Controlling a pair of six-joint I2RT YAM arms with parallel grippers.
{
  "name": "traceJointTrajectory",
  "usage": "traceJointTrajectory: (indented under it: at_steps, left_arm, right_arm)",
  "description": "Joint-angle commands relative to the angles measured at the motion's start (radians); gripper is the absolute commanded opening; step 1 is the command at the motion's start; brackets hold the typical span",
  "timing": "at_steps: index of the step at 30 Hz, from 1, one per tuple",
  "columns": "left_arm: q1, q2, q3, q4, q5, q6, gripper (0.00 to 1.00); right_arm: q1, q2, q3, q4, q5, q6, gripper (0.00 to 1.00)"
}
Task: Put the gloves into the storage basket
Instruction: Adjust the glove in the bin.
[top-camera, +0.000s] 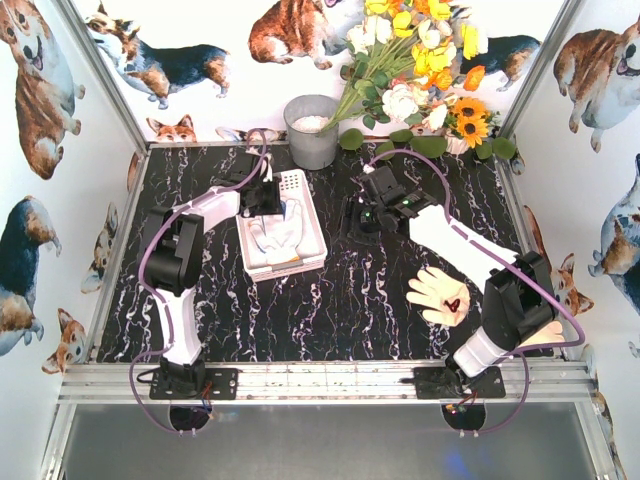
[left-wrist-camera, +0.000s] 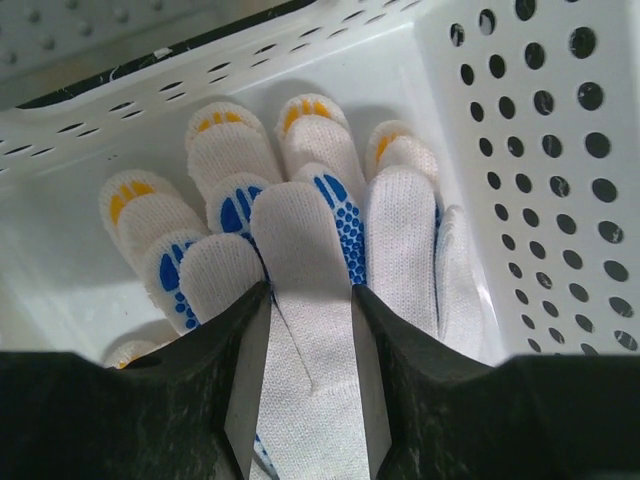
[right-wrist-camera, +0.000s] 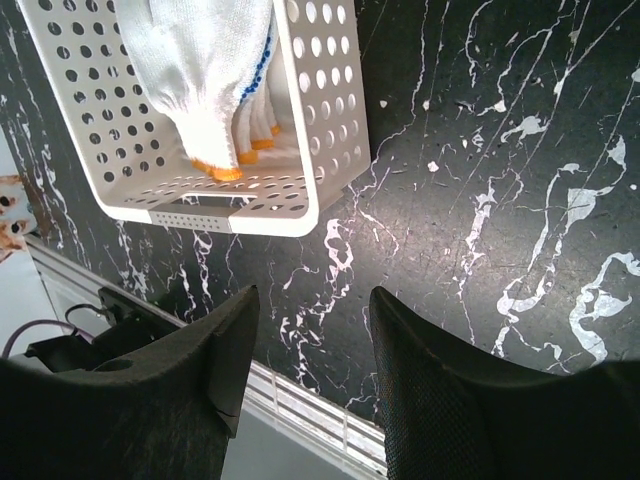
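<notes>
The white perforated storage basket (top-camera: 318, 242) stands left of centre on the black marble table. Several white knit gloves (left-wrist-camera: 225, 150) with orange marks lie inside it, along with a blue-dotted one (left-wrist-camera: 338, 215). My left gripper (left-wrist-camera: 310, 292) reaches down into the basket, partly open over a white glove (left-wrist-camera: 305, 235) that lies on top of the pile. My right gripper (right-wrist-camera: 314, 300) hovers open and empty over bare table just right of the basket (right-wrist-camera: 290, 215). A beige rubbery glove (top-camera: 437, 293) lies on the table at the right. Another beige glove (top-camera: 548, 333) pokes out beside the right arm.
A grey metal bucket (top-camera: 312, 130) stands behind the basket, and a bouquet of flowers (top-camera: 420, 70) fills the back right. Corgi-print walls close in the table on three sides. An aluminium rail (top-camera: 320, 380) runs along the near edge.
</notes>
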Motion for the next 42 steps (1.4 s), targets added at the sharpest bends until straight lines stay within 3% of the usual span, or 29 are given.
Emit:
traceJointTrajectory:
  at_steps: [1,6,24,30,38,42]
  left_arm:
    - [0.011,-0.059,-0.004,0.040,0.040,-0.018,0.34]
    - [0.012,-0.083,0.018,0.057,0.054,-0.010,0.37]
    - [0.012,0.093,0.172,-0.047,0.001,0.105,0.42]
    - [0.003,0.113,0.179,-0.051,-0.062,0.144,0.35]
    - [-0.006,0.066,0.113,-0.011,-0.172,0.156,0.15]
    - [-0.026,0.037,0.104,-0.003,-0.233,0.186,0.11]
  right_arm:
    - [-0.007,-0.056,0.002,0.040,0.009,0.006,0.50]
    - [-0.012,-0.071,-0.006,0.038,0.008,0.007,0.50]
    - [-0.022,-0.103,-0.079,0.071,-0.009,0.040,0.50]
    - [-0.023,-0.106,-0.084,0.072,-0.012,0.048,0.49]
    - [-0.026,-0.118,-0.109,0.075,0.002,0.050,0.49]
    - [-0.026,-0.104,-0.106,0.082,-0.016,0.056,0.48]
